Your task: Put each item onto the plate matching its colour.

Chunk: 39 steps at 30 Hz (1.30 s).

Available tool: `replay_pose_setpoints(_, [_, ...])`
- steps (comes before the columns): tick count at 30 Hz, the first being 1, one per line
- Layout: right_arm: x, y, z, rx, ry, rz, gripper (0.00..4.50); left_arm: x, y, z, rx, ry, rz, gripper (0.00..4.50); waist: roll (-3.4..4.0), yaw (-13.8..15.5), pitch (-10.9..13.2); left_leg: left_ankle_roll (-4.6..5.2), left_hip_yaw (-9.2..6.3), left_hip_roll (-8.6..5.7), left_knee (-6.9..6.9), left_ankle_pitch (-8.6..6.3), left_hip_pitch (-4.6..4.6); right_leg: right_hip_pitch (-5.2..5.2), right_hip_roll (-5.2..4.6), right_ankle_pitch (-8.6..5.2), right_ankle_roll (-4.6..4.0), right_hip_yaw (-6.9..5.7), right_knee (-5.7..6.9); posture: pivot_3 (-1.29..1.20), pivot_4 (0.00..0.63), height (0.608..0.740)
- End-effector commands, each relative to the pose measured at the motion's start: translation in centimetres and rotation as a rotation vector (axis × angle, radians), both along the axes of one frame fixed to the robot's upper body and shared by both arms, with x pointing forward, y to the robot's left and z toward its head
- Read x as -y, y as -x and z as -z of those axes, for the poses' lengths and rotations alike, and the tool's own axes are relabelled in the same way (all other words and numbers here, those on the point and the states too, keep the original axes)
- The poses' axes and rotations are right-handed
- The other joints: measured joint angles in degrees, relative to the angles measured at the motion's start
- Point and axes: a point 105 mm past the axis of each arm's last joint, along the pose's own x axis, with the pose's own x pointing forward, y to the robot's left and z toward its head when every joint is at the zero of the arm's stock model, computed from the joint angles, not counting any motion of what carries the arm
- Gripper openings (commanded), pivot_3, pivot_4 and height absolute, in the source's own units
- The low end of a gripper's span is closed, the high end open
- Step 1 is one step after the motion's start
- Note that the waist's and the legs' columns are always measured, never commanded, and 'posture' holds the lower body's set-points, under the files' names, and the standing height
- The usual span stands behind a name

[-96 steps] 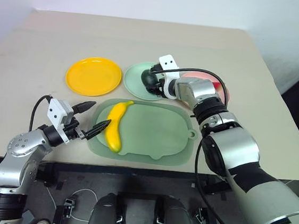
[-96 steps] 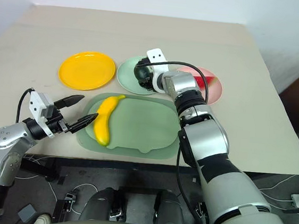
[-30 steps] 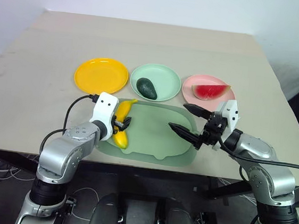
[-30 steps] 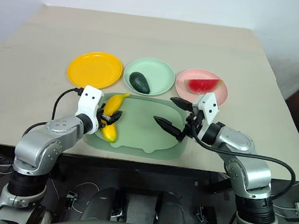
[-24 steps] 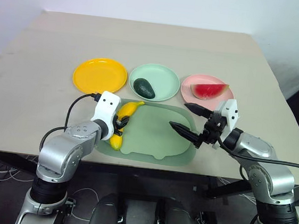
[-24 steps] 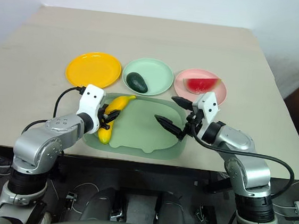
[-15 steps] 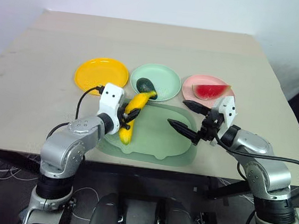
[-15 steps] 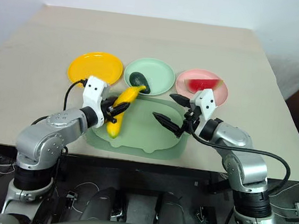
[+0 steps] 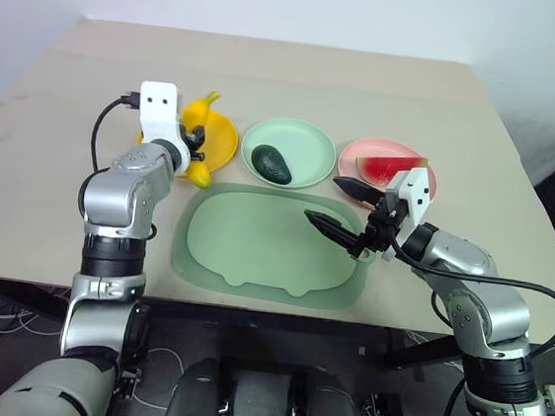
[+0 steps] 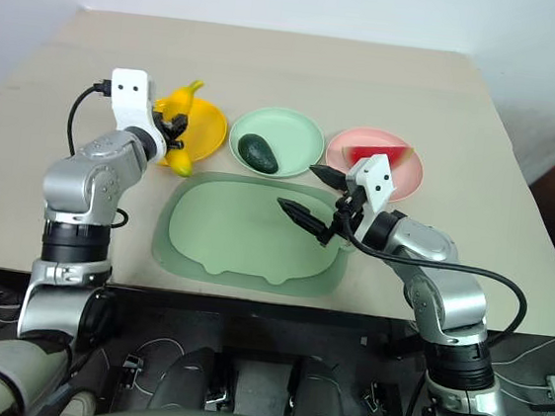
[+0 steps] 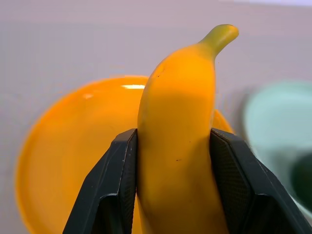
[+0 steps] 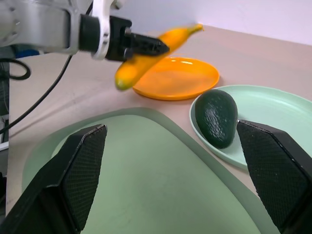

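Note:
My left gripper point(image 9: 193, 141) is shut on the yellow banana point(image 9: 202, 111) and holds it in the air over the orange-yellow plate point(image 9: 222, 143). In the left wrist view both fingers point(image 11: 121, 185) press the banana point(image 11: 178, 131) from either side. The dark green avocado point(image 9: 271, 164) lies on the mint plate point(image 9: 312, 137). The watermelon wedge point(image 9: 389, 168) lies on the pink plate point(image 9: 355, 157). My right gripper point(image 9: 321, 198) is open and holds nothing, hovering over the right edge of the mat, in front of the pink plate.
The large pale green mat point(image 9: 268, 252) lies bare in front of the three plates, near the table's front edge. A black cable loops from the left wrist. The beige table stretches back behind the plates.
My left gripper closed on the banana, lifted it off the mat and carried it back and to the left over the orange-yellow plate. The right gripper let go of the avocado on the mint plate and moved up and away.

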Motion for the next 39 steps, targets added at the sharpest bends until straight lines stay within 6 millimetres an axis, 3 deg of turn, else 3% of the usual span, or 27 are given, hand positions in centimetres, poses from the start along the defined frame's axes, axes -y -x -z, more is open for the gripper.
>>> replay_pose_setpoints(1, [0.0, -0.1, -0.5, 0.043, 0.0, 0.004, 4.5, -1.9, -1.2, -0.9, 0.045, 0.008, -0.06, 1.87, 0.0, 0.0, 0.0, 0.0, 0.01, 0.0, 0.0, 0.0, 0.0, 0.0, 0.0, 0.0, 0.0, 0.0, 0.0, 0.0, 0.15, 0.695])
replay_pose_setpoints(6, [0.2, -0.8, -0.2, 0.045, 0.017, 0.008, 4.5, -3.2, -2.9, 0.4, -0.004, 0.031, -0.096, 1.87, -0.04, 0.0, 0.0, 0.0, 0.04, 0.0, 0.02, 0.01, -0.01, -0.01, 0.01, 0.01, 0.02, -0.01, 0.02, 0.0, 0.15, 0.695])
replay_pose_setpoints(11, [0.6, -1.4, 0.1, 0.05, 0.029, 0.025, 4.5, -2.7, -3.6, 1.0, -0.003, 0.035, -0.068, 1.87, -0.04, -0.1, 0.0, -0.01, 0.1, 0.0, 0.01, 0.01, -0.01, -0.04, 0.01, 0.0, 0.03, 0.0, 0.02, 0.0, 0.15, 0.695])
replay_pose_setpoints(12, [0.5, -1.4, 0.2, 0.05, 0.031, 0.024, 4.5, -2.6, -3.6, 0.9, 0.003, 0.029, -0.058, 2.59, -0.04, -0.1, 0.0, -0.01, 0.11, 0.0, 0.01, 0.01, -0.01, -0.04, 0.01, 0.0, 0.03, 0.01, 0.02, 0.0, 0.15, 0.695])
replay_pose_setpoints(18, [0.5, -1.2, 0.6, 0.05, 0.036, 0.023, 4.5, -2.1, -3.4, 0.5, 0.032, -0.024, -0.026, 4.47, -0.05, -0.2, 0.0, -0.02, 0.14, 0.01, 0.02, 0.02, -0.03, -0.08, 0.01, 0.0, 0.03, 0.01, 0.05, 0.0, 0.15, 0.695])
replay_pose_setpoints(22, [0.6, -1.2, 0.7, 0.049, 0.033, 0.032, 4.5, -1.2, -2.5, -0.2, 0.107, -0.112, 0.028, 4.47, -0.05, -0.3, 0.0, -0.02, 0.14, 0.01, 0.03, 0.02, -0.03, -0.09, 0.01, 0.0, 0.03, 0.03, 0.07, 0.0, 0.15, 0.695])
replay_pose_setpoints(25, [0.9, -1.2, 0.5, 0.052, 0.015, 0.048, 4.5, 1.8, 0.3, -1.5, 0.288, -0.193, 0.243, 4.47, -0.04, -0.4, 0.0, -0.03, 0.14, 0.02, 0.02, 0.03, -0.03, -0.13, 0.01, 0.0, 0.03, 0.05, 0.1, 0.0, 0.15, 0.695])
replay_pose_setpoints(29, [1.4, -0.9, 0.5, 0.051, -0.005, 0.06, 4.5, 4.2, 6.2, -1.3, 0.483, -0.205, 0.49, 4.47, -0.02, -0.4, 0.0, -0.04, 0.18, 0.05, 0.04, 0.03, -0.02, -0.17, 0.02, -0.01, 0.04, 0.11, 0.13, 0.0, 0.15, 0.695])
replay_pose_setpoints(31, [1.5, -0.8, 0.5, 0.049, -0.02, 0.065, 4.5, 4.2, 8.2, -0.2, 0.501, -0.176, 0.562, 4.47, -0.02, -0.3, 0.0, -0.05, 0.16, 0.06, 0.05, 0.03, 0.0, -0.15, 0.02, 0.0, 0.03, 0.14, 0.14, 0.0, 0.15, 0.695])
replay_pose_setpoints(36, [1.4, -0.6, 0.6, 0.047, -0.03, 0.072, 4.5, 3.6, 11.1, 2.2, 0.449, -0.102, 0.682, 4.47, -0.02, -0.1, 0.0, -0.04, 0.09, 0.06, 0.11, 0.02, 0.03, -0.08, 0.0, 0.01, 0.01, 0.11, 0.15, 0.0, 0.15, 0.695])
replay_pose_setpoints(39, [1.4, -0.4, 0.8, 0.039, -0.038, 0.08, 4.5, 2.3, 12.1, 2.3, 0.44, -0.048, 0.677, 4.47, -0.01, 0.0, 0.0, -0.01, 0.09, 0.06, 0.1, 0.01, 0.01, -0.09, -0.01, 0.0, 0.01, 0.12, 0.13, 0.0, 0.15, 0.695])
